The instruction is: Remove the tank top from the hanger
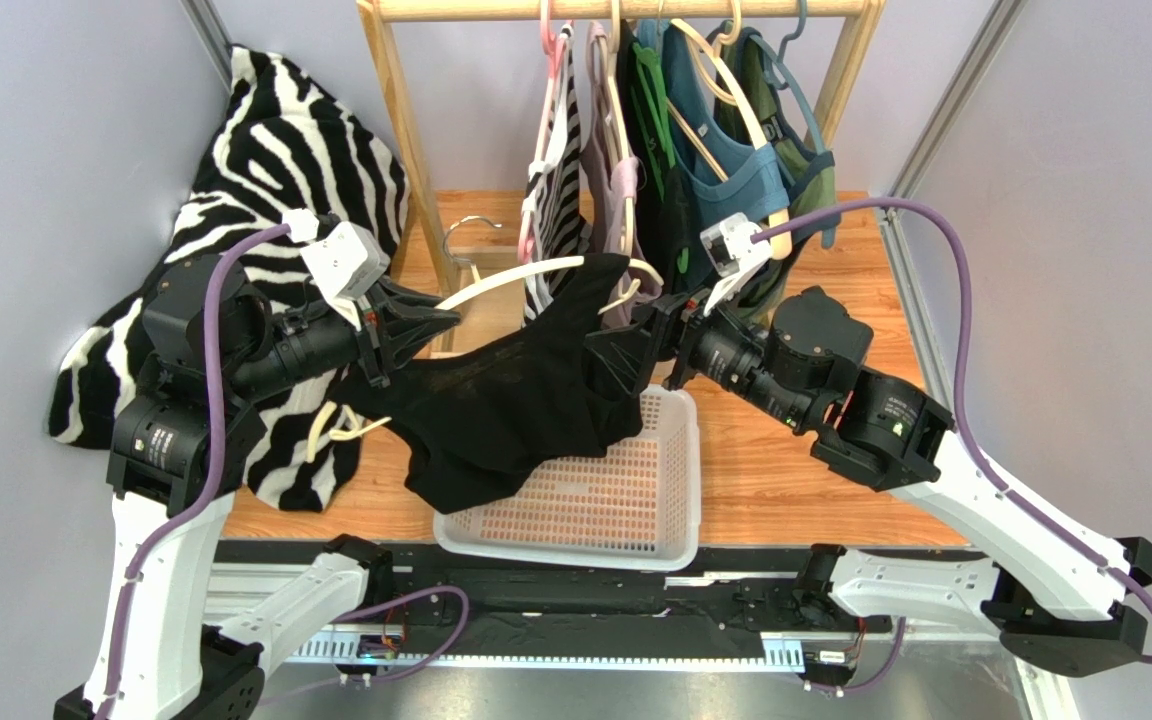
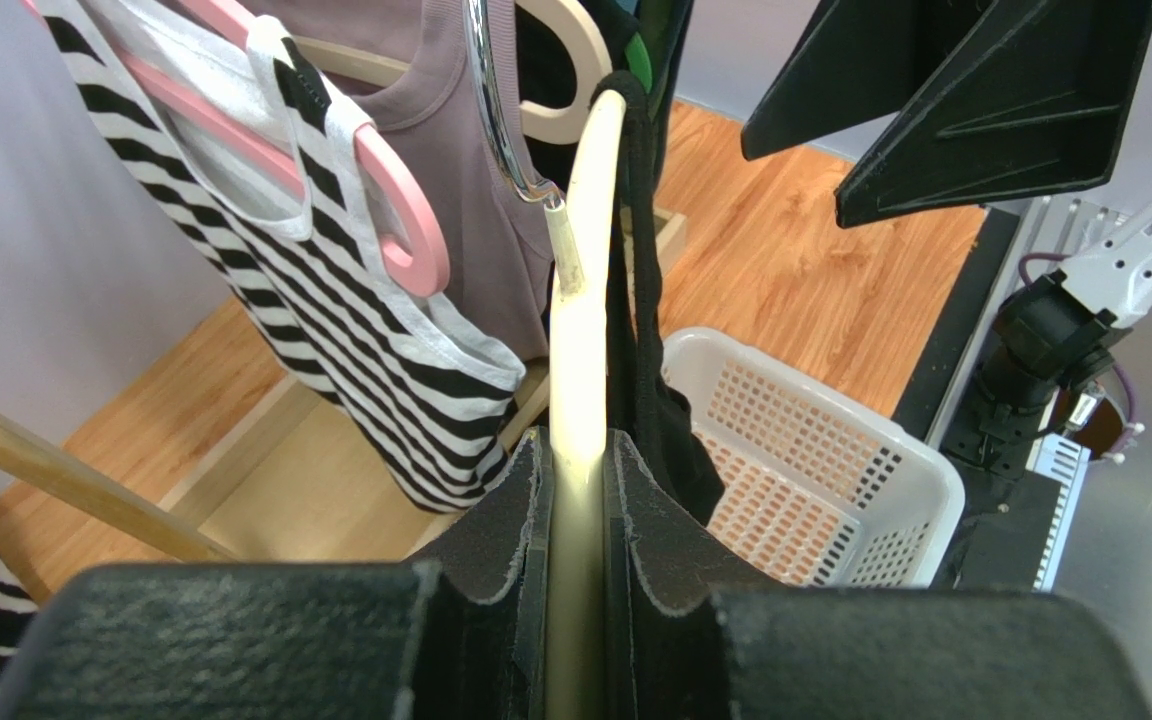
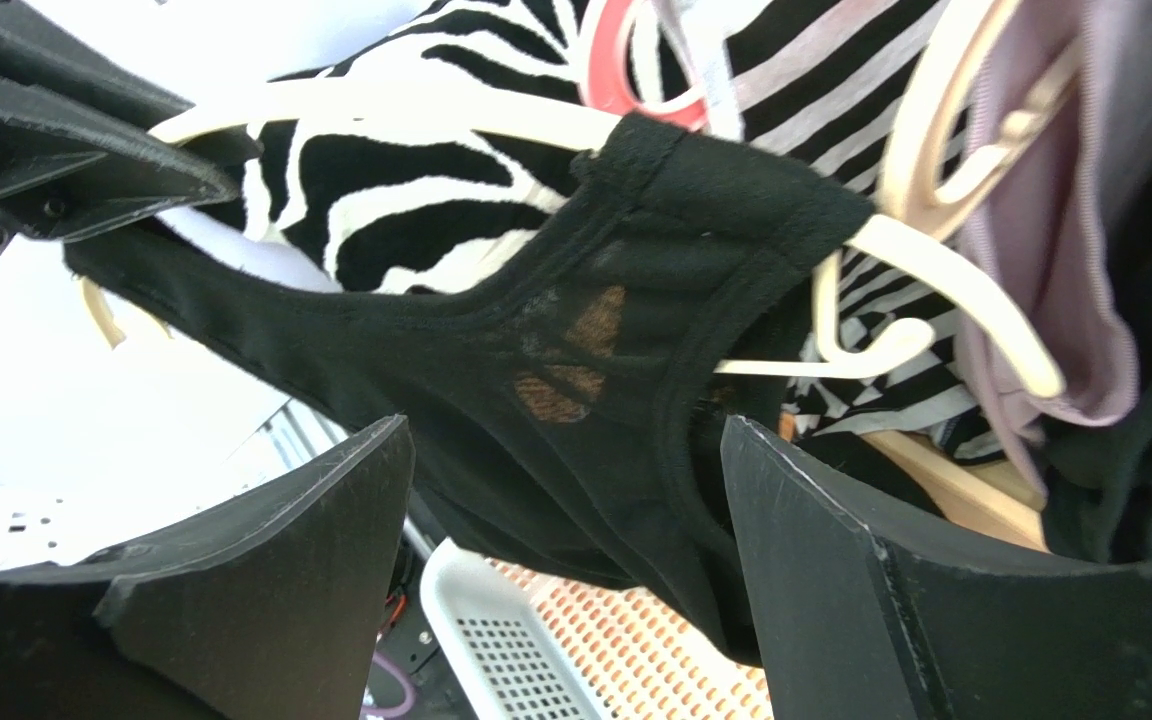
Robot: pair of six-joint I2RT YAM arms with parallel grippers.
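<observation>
The black tank top hangs on a cream hanger above the white basket. The hanger lies crosswise and the hem droops basketward. The left gripper jaws clamp the hanger's middle. The right gripper jaws gape wide in front of the shoulder strap.

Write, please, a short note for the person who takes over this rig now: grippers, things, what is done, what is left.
Left gripper: shut on the hanger.
Right gripper: open, both fingers in front of the tank top, not gripping it.
Tank top: on the hanger by at least one strap, draped above the basket.
Done: hanger gripped, right gripper in place.
Left: probably close the right gripper on the top and pull the strap off the hanger.
</observation>
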